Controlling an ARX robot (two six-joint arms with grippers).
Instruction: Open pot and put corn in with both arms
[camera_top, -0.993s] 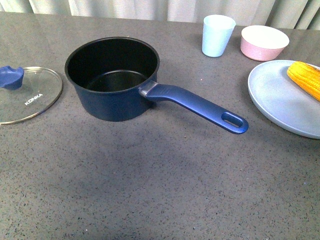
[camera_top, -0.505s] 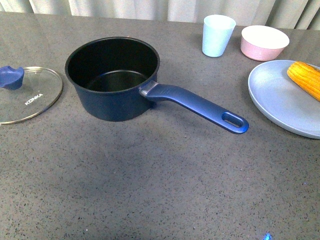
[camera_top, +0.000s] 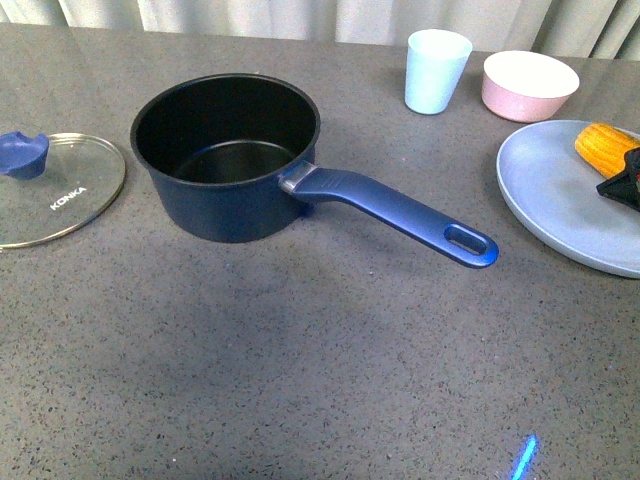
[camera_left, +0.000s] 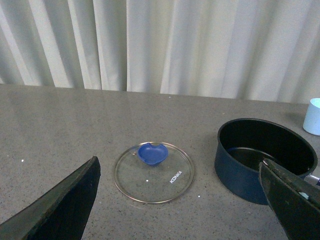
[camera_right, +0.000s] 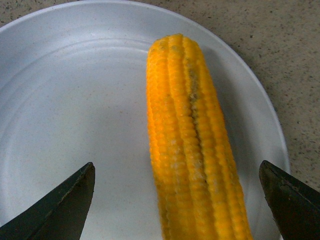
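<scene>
The navy pot (camera_top: 225, 150) stands open and empty on the table, its long handle (camera_top: 400, 212) pointing to the front right. It also shows in the left wrist view (camera_left: 265, 157). Its glass lid (camera_top: 55, 190) with a blue knob lies flat to the left of it. The corn (camera_top: 603, 147) lies on a pale blue plate (camera_top: 560, 200) at the right edge. My right gripper (camera_right: 177, 205) is open, just above the corn (camera_right: 192, 145), one finger on each side. Its black tip (camera_top: 622, 185) shows at the front view's right edge. My left gripper (camera_left: 177, 210) is open and empty, short of the lid (camera_left: 153, 172).
A light blue cup (camera_top: 435, 70) and a pink bowl (camera_top: 528, 85) stand at the back right, behind the plate. White curtains hang behind the table. A blue light streak (camera_top: 522, 458) shows on the tabletop near the front edge.
My right gripper's black tip has come into the front view at the right edge, over the corn. A blue light streak has appeared on the table. Pot and lid have not moved.
</scene>
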